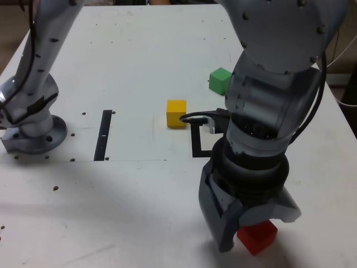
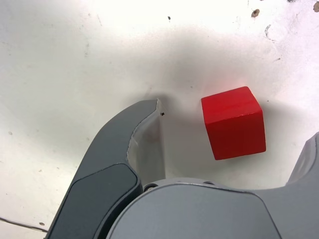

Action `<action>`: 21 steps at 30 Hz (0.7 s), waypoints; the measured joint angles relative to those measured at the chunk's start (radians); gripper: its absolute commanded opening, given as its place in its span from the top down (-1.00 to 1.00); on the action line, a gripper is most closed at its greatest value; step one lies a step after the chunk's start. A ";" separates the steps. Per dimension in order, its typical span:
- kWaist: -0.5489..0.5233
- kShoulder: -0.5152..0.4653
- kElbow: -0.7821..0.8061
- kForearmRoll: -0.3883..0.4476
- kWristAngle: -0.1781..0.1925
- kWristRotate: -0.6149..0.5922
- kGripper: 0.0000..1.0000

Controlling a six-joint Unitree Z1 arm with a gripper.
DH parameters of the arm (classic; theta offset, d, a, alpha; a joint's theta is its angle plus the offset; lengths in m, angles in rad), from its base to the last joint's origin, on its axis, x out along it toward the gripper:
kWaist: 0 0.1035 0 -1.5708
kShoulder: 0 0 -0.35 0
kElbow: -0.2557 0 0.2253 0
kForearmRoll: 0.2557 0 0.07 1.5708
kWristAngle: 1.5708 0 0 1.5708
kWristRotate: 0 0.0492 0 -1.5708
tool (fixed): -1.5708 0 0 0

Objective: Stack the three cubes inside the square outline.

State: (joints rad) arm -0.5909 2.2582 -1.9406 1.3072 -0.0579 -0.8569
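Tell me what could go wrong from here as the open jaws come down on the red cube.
1. The red cube lies off-centre in the open gripper, nearer one jaw and turned at an angle, so closing may push or twist it instead of pinching it squarely.
2. It sits close to the bottom edge of the exterior view; a nudge could send it out of frame.
3. The arm hides most of the square outline, so placing will be hard to check.

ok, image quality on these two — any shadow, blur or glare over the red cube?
Wrist view: red cube sharp, evenly lit, soft arm shadow on the table around it, no glare. Exterior view: cube partly hidden behind the gripper, in its shadow; image slightly soft.
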 measured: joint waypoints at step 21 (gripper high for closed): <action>0.035 0.073 -0.059 -0.005 -0.031 -0.013 -0.25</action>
State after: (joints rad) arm -0.5560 2.3309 -1.9997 1.3022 -0.0890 -0.8699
